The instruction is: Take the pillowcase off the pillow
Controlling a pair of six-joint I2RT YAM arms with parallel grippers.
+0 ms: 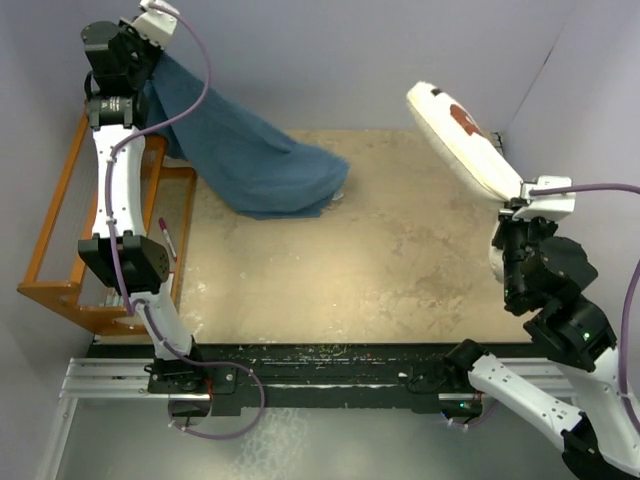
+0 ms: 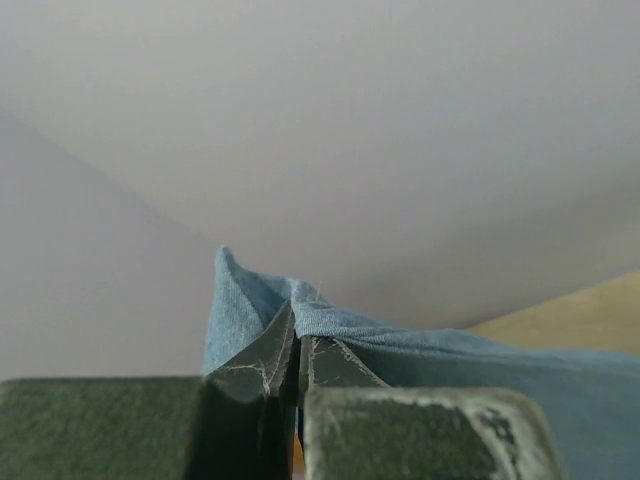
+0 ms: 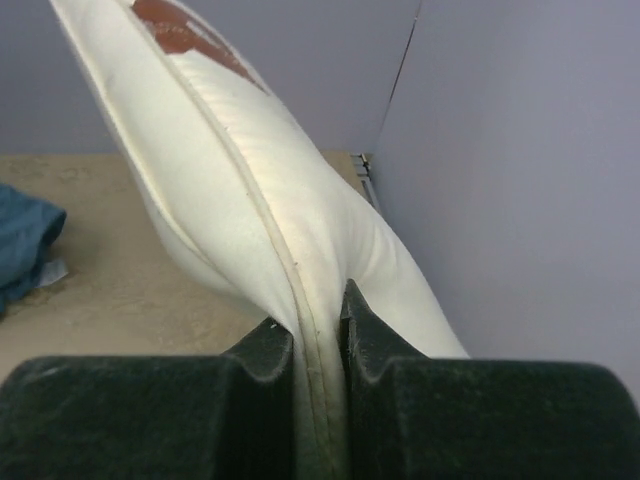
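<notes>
Pinched tight in L gripper point(image 2: 298, 335), jaws shut on a fold of dusty-blue pillowcase point(image 1: 262, 160); held high at far-left corner, draped down w/ lower end pooled on tan table point(image 1: 400, 270). Clamped in R gripper point(image 3: 318, 318), jaws closed on seam edge of cream pillow point(image 1: 462, 140); angled up and to the left, brown bear print point(image 1: 463, 118) near upper end. Fully out of case, well apart. Beside table at left: orange wooden rack point(image 1: 60, 250).

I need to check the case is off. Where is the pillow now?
Top view: the pillow sits far right, its near edge clamped in the right gripper, clear of the pillowcase on the left.
</notes>
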